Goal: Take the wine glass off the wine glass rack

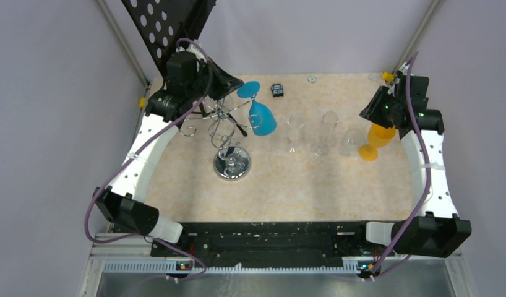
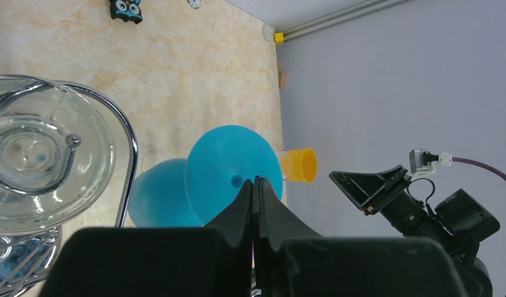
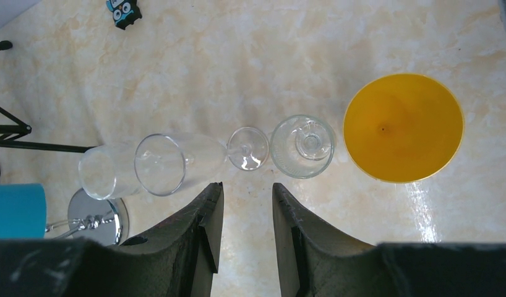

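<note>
The silver wire wine glass rack (image 1: pixel 222 130) stands left of centre on its round chrome base (image 1: pixel 232 164). A blue wine glass (image 1: pixel 261 117) hangs tilted at the rack's right side, its round foot (image 1: pixel 248 90) at the far end. My left gripper (image 1: pixel 231 83) is shut and empty, its tips right at that foot. In the left wrist view the closed gripper (image 2: pixel 255 180) sits in front of the blue foot (image 2: pixel 219 167), beside a wire arm (image 2: pixel 124 130). My right gripper (image 3: pixel 246 189) is open and empty above the table, near the clear glasses.
Three clear glasses (image 1: pixel 295 127) (image 1: pixel 328 127) (image 1: pixel 349 142) and an orange glass (image 1: pixel 377 139) stand in a row right of the rack. A small black owl figure (image 1: pixel 277 90) lies at the back. A black tripod stand with a perforated plate (image 1: pixel 164 25) rises behind the left arm.
</note>
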Controlling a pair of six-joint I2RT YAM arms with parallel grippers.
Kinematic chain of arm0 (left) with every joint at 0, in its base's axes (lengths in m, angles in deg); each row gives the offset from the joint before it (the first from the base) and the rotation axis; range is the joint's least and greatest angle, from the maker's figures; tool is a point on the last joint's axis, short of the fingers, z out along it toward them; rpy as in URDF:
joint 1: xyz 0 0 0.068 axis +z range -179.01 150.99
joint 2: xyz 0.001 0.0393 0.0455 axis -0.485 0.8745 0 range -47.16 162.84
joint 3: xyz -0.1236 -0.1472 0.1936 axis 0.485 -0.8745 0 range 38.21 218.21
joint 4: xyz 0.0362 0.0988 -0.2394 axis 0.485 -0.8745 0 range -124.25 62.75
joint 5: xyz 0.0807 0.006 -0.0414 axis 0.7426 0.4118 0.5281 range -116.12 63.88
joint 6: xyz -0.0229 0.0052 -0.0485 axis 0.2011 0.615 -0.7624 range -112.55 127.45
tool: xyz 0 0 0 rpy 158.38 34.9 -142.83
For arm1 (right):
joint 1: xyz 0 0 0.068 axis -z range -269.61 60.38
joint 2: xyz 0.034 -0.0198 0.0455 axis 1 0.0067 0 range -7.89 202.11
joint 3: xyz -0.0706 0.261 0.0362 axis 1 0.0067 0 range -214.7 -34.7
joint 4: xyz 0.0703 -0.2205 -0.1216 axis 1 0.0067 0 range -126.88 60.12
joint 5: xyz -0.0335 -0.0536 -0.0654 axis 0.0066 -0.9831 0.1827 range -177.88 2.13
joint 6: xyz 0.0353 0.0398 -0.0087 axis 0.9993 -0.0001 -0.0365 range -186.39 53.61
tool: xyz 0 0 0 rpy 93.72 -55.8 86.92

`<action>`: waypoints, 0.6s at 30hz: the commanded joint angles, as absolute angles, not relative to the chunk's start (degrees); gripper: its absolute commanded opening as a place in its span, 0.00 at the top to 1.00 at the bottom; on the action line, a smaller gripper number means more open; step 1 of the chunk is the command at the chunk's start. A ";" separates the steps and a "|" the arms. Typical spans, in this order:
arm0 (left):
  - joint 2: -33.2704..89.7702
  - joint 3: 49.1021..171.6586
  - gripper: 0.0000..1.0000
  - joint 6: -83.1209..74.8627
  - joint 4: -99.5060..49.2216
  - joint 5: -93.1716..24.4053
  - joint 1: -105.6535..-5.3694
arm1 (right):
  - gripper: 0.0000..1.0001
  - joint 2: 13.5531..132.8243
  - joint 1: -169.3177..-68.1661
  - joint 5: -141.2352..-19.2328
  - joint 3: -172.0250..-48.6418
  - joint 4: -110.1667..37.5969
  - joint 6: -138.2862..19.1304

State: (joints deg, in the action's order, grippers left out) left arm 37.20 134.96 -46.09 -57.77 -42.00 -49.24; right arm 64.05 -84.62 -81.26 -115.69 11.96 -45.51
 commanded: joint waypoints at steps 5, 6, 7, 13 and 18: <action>35.47 135.08 0.87 -45.54 -58.48 -40.64 -49.11 | 0.64 62.15 -85.04 -80.74 -115.73 10.08 -45.07; 35.37 135.07 0.83 -45.07 -59.03 -39.90 -49.14 | 0.64 62.11 -85.04 -80.63 -115.67 10.08 -45.11; 35.37 134.99 0.80 -44.55 -59.60 -39.20 -49.14 | 0.64 62.14 -85.04 -80.34 -115.66 10.00 -45.07; 36.21 135.96 0.61 -41.76 -63.40 -35.58 -49.61 | 0.64 62.28 -85.13 -79.00 -115.47 9.54 -44.78; 36.62 136.54 0.53 -40.05 -65.52 -33.02 -50.37 | 0.64 62.24 -85.21 -79.00 -115.34 9.44 -44.76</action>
State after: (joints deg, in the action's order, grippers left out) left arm 37.20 135.00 -41.63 -61.22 -36.14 -49.74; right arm 63.85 -84.64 -79.73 -115.69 11.92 -45.20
